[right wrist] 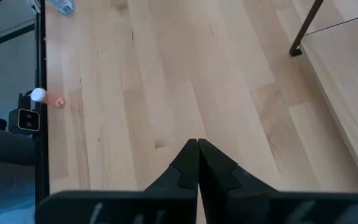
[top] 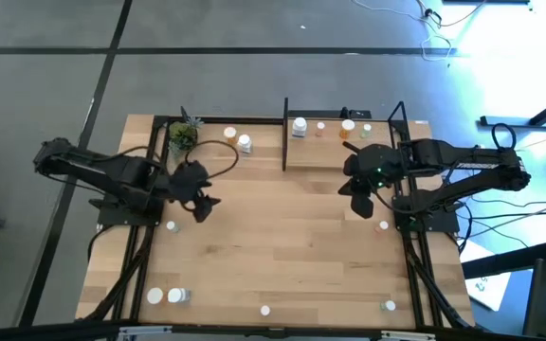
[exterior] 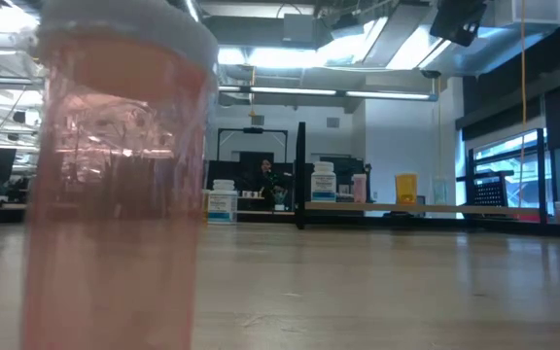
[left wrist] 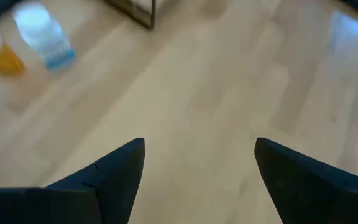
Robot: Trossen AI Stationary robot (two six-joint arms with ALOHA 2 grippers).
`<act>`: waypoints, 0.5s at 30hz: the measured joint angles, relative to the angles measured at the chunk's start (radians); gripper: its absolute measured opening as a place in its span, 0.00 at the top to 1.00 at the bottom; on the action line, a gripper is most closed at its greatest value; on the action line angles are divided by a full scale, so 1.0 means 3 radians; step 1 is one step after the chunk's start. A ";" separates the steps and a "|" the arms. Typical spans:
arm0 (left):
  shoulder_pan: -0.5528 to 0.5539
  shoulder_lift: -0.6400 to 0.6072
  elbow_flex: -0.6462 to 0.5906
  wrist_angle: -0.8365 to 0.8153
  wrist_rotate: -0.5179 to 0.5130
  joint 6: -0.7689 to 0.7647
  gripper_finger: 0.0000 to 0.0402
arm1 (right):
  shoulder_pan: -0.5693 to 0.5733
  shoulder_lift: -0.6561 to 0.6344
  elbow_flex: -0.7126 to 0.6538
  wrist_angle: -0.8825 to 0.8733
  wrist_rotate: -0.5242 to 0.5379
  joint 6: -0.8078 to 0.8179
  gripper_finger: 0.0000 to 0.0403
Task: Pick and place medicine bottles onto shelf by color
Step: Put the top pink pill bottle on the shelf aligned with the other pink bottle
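So the table (top: 282, 256) is sitting there with the shelf (top: 349, 152) along its far edge, already carrying a few medicine bottles (top: 299, 126), while the rest are lying scattered around the near and side parts of the tabletop. The left gripper (top: 200, 201) is hovering with its jaws apart and nothing between them, and a white-capped bottle (top: 171, 225) is standing upright just beside it toward the near edge, so I'd guess the left arm is closer for that one. The right gripper (top: 360, 201) is hanging in front of the shelf with its jaws pressed together and empty, another small bottle (top: 383, 225) just beside it.
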 joint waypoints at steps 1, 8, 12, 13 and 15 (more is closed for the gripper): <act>-0.0048 0.0000 0.0000 -0.0060 0.0049 -0.0102 0.26 | 0.0000 0.0000 0.0000 0.0000 0.0000 -0.0001 0.99; -0.0281 0.0056 0.0000 -0.0498 0.0317 -0.0622 0.26 | -0.0001 0.0005 -0.0003 -0.0201 -0.0031 0.0168 0.99; -0.0328 0.0060 0.0000 -0.0513 0.0314 -0.0631 0.26 | -0.0003 0.0009 -0.0004 -0.0496 -0.0222 0.0204 0.96; -0.0330 0.0060 0.0000 -0.0513 0.0313 -0.0630 0.26 | -0.0005 0.0009 -0.0004 -0.0574 -0.0229 0.0267 0.94; -0.0329 0.0060 0.0000 -0.0513 0.0291 -0.0630 0.26 | -0.0005 0.0009 -0.0004 -0.0748 -0.0251 0.0443 0.90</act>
